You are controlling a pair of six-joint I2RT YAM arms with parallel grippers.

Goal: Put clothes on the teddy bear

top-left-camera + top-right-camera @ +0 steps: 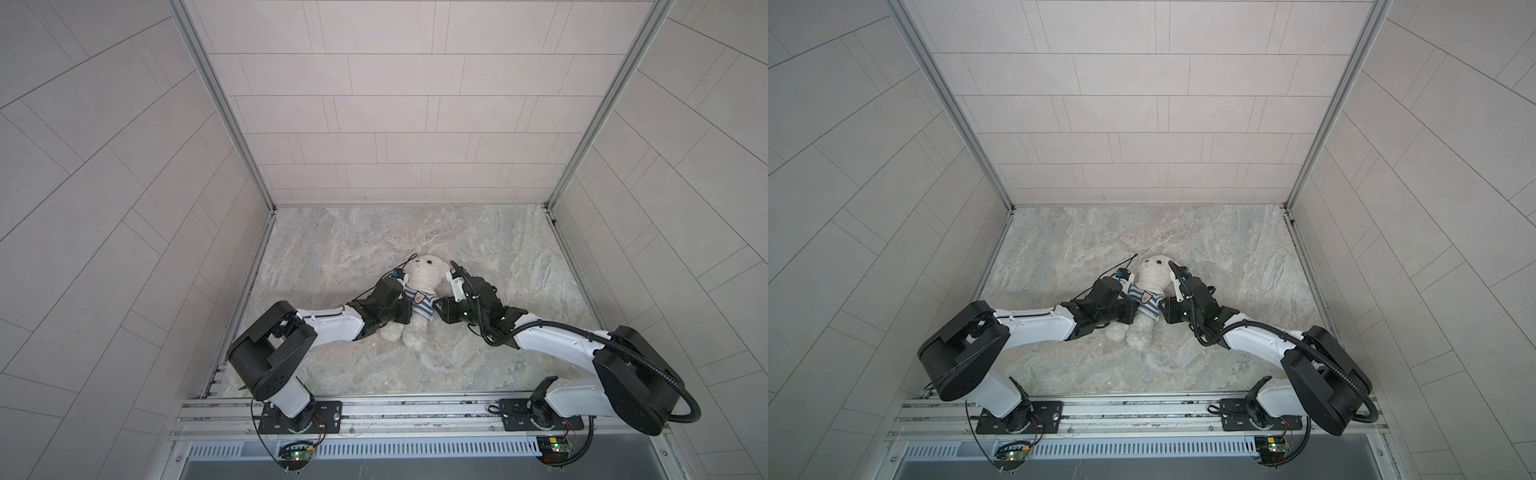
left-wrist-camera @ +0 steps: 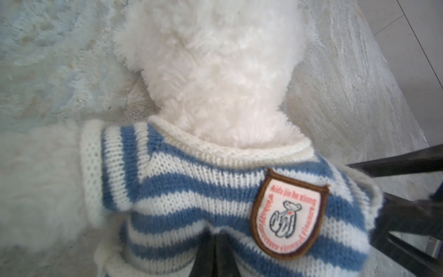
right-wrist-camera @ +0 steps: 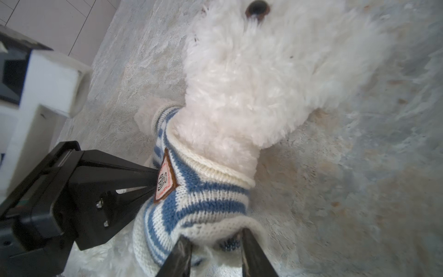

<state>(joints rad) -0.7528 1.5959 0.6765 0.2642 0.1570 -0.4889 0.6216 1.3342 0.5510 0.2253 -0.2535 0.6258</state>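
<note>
The fluffy white teddy bear (image 1: 422, 274) (image 1: 1154, 274) lies on its back on the marble-patterned table, head towards the back wall. It wears a blue-and-white striped knit shirt (image 1: 420, 306) (image 2: 191, 191) (image 3: 203, 199) with a badge on the chest. My left gripper (image 1: 409, 311) (image 2: 215, 242) is at the bear's side, shut on a pinched fold of the shirt. My right gripper (image 1: 436, 309) (image 3: 215, 247) is at the opposite side. Its fingers (image 3: 251, 249) stand apart, with the shirt's white edge stretched over their tips. The bear's legs (image 1: 409, 336) stick out bare below the shirt.
The table (image 1: 374, 232) is boxed in by tiled walls at the back and on both sides. An aluminium rail (image 1: 415, 409) carrying both arm bases runs along the front edge. A black cable loops off the right arm (image 1: 665, 386).
</note>
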